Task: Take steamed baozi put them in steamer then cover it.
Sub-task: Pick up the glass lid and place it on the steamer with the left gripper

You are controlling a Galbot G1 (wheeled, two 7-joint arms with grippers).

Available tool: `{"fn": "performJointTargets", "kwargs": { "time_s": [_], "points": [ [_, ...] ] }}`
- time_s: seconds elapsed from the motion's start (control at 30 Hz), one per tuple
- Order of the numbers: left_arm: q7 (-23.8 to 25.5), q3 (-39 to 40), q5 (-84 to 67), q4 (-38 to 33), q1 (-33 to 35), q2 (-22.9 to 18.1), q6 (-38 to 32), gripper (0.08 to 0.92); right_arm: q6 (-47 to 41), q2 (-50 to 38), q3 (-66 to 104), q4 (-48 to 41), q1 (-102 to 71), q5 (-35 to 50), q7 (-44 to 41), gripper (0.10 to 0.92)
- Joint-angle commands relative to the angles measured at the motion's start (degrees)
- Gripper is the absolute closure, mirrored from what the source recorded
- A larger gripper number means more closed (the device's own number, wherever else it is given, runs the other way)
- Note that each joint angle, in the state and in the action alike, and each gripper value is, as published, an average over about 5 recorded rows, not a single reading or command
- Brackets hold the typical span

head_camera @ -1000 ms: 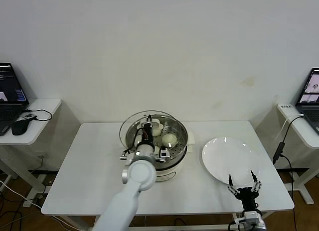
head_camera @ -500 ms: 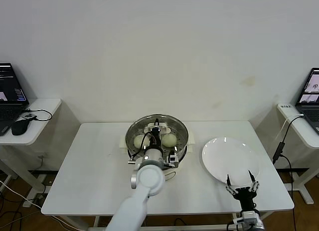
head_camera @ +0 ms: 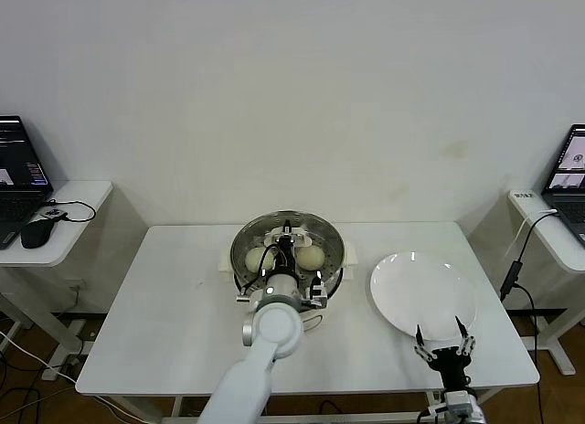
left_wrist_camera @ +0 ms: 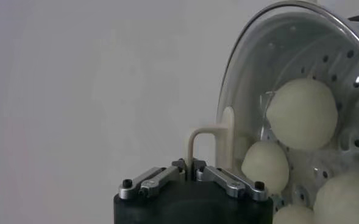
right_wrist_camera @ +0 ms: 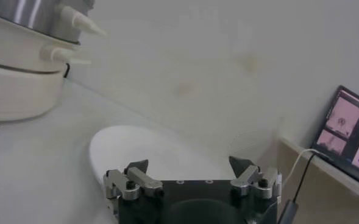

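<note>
The cover [head_camera: 286,244] is pinched by its handle in the left claw [left_wrist_camera: 192,170], sitting on or just over the steamer [head_camera: 331,276], baozi [left_wrist_camera: 303,113] inside. If released off-centre, the rim could get missed. Right claw [head_camera: 444,335] is parked wide by the plate [head_camera: 402,291].

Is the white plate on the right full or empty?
Empty. The white plate shows only bare surface in the head view; baozi sit in the steamer.

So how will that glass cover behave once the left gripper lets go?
The cover, pinched by its slim handle in the shut left gripper, probably swings easily. Glass with a metal rim: likely heavy, fragile. Over the steamer it should seat flat.
</note>
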Motion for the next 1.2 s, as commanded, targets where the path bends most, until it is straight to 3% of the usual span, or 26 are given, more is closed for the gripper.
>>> {"fn": "performJointTargets", "kwargs": {
  "time_s": [0.03, 0.6, 1.2],
  "points": [
    [-0.5, -0.8, 0.3, 1.2, 0.0, -0.5, -0.2, 0.871, 0.1, -0.1, -0.2, -0.1, 0.0, 0.0, -0.1, 0.203],
    [-3.2, -0.8, -1.5, 0.5, 1.0, -1.4, -1.1, 0.851, 0.4, -0.3, -0.8, -0.5, -0.2, 0.0, -0.2, 0.203],
    [-3.2, 0.8, -2.0, -15.0, 10.9, 3.4, -2.1, 0.347, 0.5, -0.3, -1.2, 0.0, -0.9, -0.4, -0.5, 0.203]
  ]
}}
